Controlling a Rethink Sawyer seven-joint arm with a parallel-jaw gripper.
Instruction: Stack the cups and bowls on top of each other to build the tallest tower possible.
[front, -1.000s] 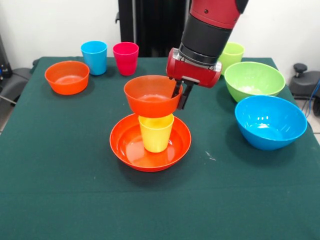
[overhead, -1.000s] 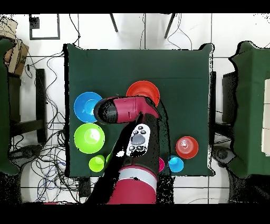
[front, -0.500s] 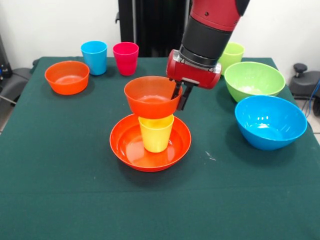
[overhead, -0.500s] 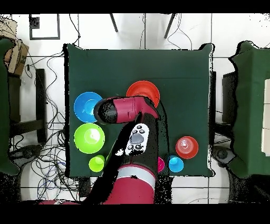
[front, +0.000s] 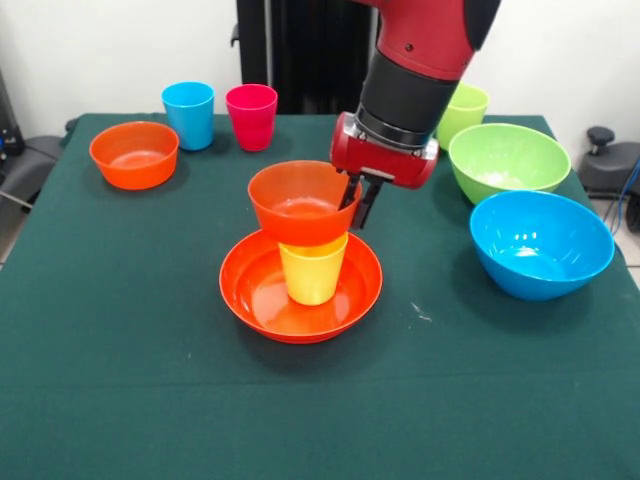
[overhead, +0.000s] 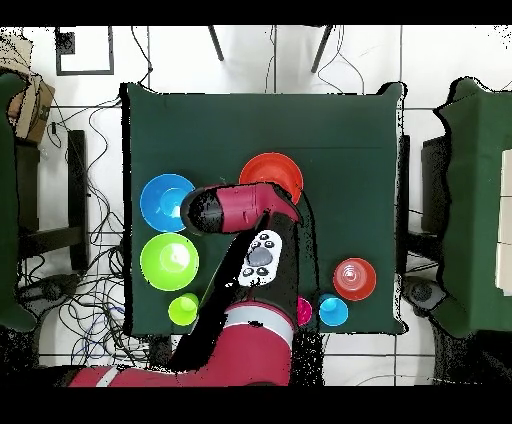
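Settling the small orange bowl (front: 303, 200) squarely on the yellow cup (front: 313, 270), which stands in the wide orange bowl (front: 262, 295) mid-surface, matters most; the pincer (front: 355, 199), clamped on its right rim, should release only once level.

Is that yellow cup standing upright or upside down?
Upright: the yellow cup tapers narrower toward its foot, standing in the wide orange bowl.

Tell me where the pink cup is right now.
In the front view the pink cup stands near the table's far edge, left of centre, just right of the sky blue cup and apart from the stack in the middle.
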